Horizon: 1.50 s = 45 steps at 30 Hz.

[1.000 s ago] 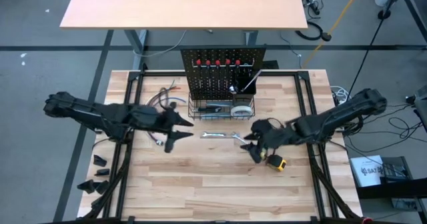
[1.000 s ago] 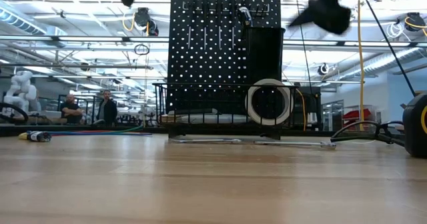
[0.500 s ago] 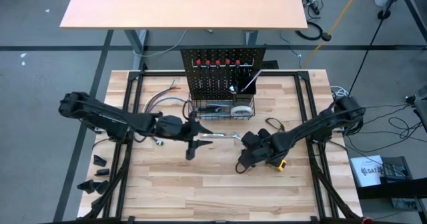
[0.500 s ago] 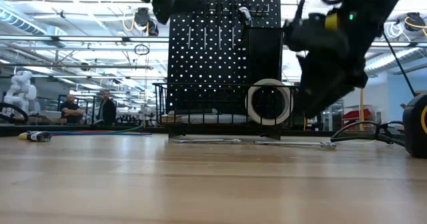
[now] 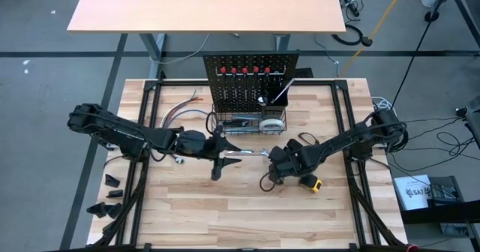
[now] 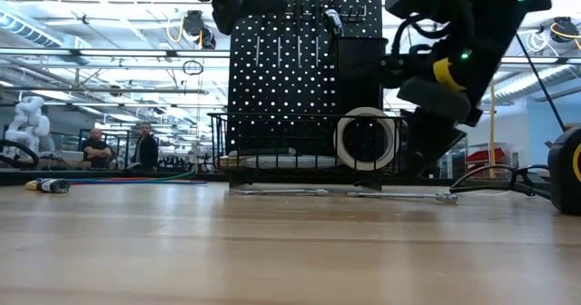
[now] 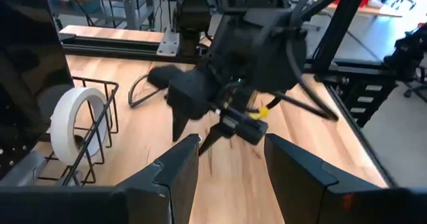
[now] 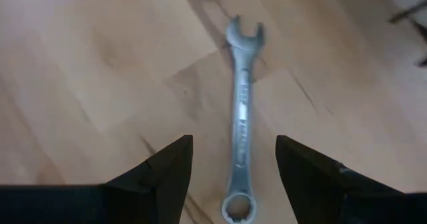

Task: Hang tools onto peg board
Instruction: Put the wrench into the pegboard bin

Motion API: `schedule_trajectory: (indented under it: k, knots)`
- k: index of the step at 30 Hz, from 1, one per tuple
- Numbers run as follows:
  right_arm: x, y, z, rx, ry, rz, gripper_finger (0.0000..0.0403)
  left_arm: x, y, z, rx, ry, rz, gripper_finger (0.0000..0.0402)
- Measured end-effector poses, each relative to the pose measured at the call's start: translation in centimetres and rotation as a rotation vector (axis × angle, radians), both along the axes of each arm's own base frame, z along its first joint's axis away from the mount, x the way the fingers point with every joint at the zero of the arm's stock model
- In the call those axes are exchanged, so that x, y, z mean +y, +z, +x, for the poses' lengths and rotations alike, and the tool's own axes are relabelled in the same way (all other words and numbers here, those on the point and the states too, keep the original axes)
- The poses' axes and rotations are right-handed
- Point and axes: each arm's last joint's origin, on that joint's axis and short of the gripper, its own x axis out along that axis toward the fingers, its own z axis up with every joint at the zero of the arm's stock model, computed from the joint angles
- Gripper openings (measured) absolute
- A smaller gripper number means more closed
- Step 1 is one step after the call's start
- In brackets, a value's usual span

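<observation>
No brand name or other writing is showing legibly on any tool here. A black peg board (image 5: 251,83) is standing upright at the middle of the worktop's (image 5: 225,214) far edge, with red-handled screwdrivers (image 5: 244,70) hanging along its top row and a wire basket (image 5: 247,122) running along its base. A white tape roll (image 5: 272,121) is sitting in the basket's right end. Two silver wrenches are lying flat on the wood just in front of the basket, end to end. The right end effector (image 5: 271,175) is hovering directly over the right-hand wrench (image 8: 239,123), its two dark fingers (image 8: 153,174) standing apart on either side of the tool without touching it; the wrench's open jaw is pointing away from the wrist. The left end effector (image 5: 222,155) is hanging over the left-hand wrench (image 5: 241,153), near the basket's front, fingers (image 7: 177,177) also parted and holding nothing. A yellow-black tape measure (image 5: 310,181) is resting on the worktop just beside the right arm, toward the right edge. Two people (image 6: 118,148) are standing in the room well beyond the worktop.
</observation>
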Motion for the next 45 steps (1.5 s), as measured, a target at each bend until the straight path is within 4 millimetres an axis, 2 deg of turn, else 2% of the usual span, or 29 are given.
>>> schedule_trajectory:
  k: [3,5,12,16,19,25,27,33,37,40,45]
  knots:
    - [-0.6,-0.1,0.4,-0.005,0.059,0.034,0.0209,0.0,-0.1,0.0,-0.048,0.009,-0.037,0.0173]
    - [-1.1,-0.5,0.5,-0.021,0.074,0.053,0.0209,0.1,-0.8,-0.3,-0.086,0.024,-0.079,0.0173]
    - [-2.1,-2.4,-0.7,-0.009,0.061,0.067,0.0209,0.2,-4.0,-1.5,-0.051,0.108,-0.188,0.0173]
    - [-2.1,-3.3,-1.3,-0.042,0.061,0.101,0.0197,-0.4,-4.1,-1.8,-0.049,0.121,-0.195,0.0173]
    - [-1.7,-3.6,-1.5,-0.046,0.051,0.118,0.0159,-0.6,-4.1,-1.8,-0.062,0.146,-0.191,0.0173]
    - [0.0,-3.7,-2.0,-0.052,0.084,0.113,0.0043,-0.9,-4.1,-1.9,-0.064,0.159,-0.189,0.0173]
    - [0.7,-3.7,-2.2,-0.055,0.098,0.118,0.0022,-0.9,-4.1,-1.9,-0.063,0.159,-0.189,0.0173]
    - [2.2,-3.5,-2.2,-0.126,0.071,0.166,0.0022,-0.9,-4.1,-1.9,-0.064,0.162,-0.189,0.0173]
    - [2.8,-2.4,-1.7,-0.17,0.069,0.176,0.0022,-0.9,-4.1,-1.9,-0.064,0.162,-0.188,0.0173]
    - [3.2,-0.7,-0.8,-0.257,0.085,0.202,0.0011,-0.9,-4.1,-1.9,-0.056,0.141,-0.178,0.0173]
    - [3.4,0.0,-0.1,-0.336,0.105,0.199,0.0,-1.1,-5.0,-1.8,0.008,0.056,-0.046,0.0173]
